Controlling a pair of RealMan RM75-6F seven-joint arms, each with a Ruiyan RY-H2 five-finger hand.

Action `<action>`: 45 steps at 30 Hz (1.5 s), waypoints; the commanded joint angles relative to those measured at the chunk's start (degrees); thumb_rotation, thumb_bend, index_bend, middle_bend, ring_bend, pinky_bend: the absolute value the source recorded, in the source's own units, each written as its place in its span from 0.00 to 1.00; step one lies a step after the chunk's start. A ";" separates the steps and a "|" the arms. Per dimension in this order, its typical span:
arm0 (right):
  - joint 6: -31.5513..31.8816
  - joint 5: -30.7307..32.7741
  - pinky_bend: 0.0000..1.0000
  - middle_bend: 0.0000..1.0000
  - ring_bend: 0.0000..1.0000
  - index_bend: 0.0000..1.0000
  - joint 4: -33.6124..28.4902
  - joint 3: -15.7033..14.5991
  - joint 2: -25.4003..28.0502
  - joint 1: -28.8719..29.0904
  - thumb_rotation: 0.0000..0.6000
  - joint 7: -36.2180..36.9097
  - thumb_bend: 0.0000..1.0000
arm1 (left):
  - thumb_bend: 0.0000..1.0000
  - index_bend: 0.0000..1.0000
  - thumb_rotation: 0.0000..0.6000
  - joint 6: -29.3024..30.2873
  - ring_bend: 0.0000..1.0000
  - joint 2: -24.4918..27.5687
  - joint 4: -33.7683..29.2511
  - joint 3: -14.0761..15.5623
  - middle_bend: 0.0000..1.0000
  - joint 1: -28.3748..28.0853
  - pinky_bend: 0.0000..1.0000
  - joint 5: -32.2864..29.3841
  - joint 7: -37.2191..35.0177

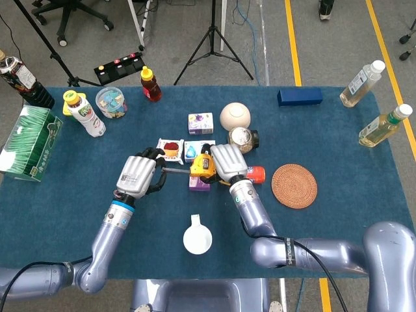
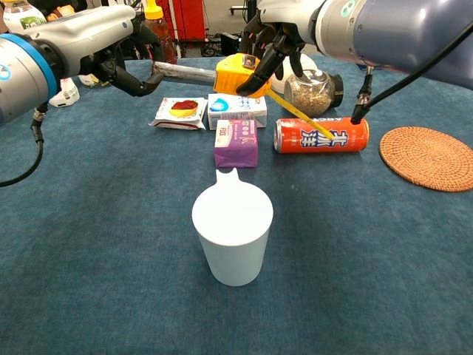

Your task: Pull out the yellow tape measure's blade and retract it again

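- The right hand (image 2: 275,38) is closed around the yellow tape measure (image 2: 236,73), holding it in the air above the small cartons near the middle of the table (image 1: 338,214).
- The left hand (image 2: 124,61) pinches the end of the blade (image 2: 185,71), its fingers curled in around the tip.
- The blade runs roughly level between the two hands, which are set apart.
- A thin yellow strap (image 2: 299,114) hangs from the case toward the orange can (image 2: 321,135), which lies on its side.
- Under the tape measure sit a blue and white carton (image 2: 237,110), a purple carton (image 2: 236,143) and a flat snack packet (image 2: 179,112).
- A white cup (image 2: 232,234) stands nearer the front edge.
- A woven coaster (image 1: 294,185) lies to the right of the can.
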 commanded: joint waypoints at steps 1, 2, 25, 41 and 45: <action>-0.12 -0.28 0.66 0.52 0.57 0.53 -0.17 -0.29 0.14 0.05 0.85 -0.29 0.24 | 0.51 0.55 0.93 -0.54 0.22 1.69 -0.75 0.88 0.28 0.57 0.42 1.13 -0.68; -0.15 -0.33 0.66 0.52 0.57 0.53 -0.23 -0.37 0.19 0.06 0.85 -0.38 0.24 | 0.51 0.55 0.93 -0.54 0.22 1.99 -0.85 1.03 0.28 0.68 0.42 1.39 -0.80; -1.21 -1.88 0.66 0.52 0.57 0.53 -1.58 -2.71 2.71 -0.80 0.85 -1.05 0.24 | 0.50 0.55 0.94 0.37 0.22 14.01 -2.04 6.22 0.28 6.85 0.42 13.04 -10.66; -1.15 -3.27 0.66 0.52 0.57 0.53 -2.88 -4.17 4.04 -1.59 0.85 -1.22 0.24 | 0.50 0.55 0.94 0.66 0.22 20.59 1.17 7.97 0.28 11.35 0.42 17.73 -19.90; -1.10 -3.33 0.66 0.52 0.57 0.53 -2.99 -4.36 4.37 -1.71 0.85 -1.34 0.24 | 0.50 0.55 0.93 0.89 0.22 21.56 1.85 8.01 0.28 12.14 0.41 18.10 -21.34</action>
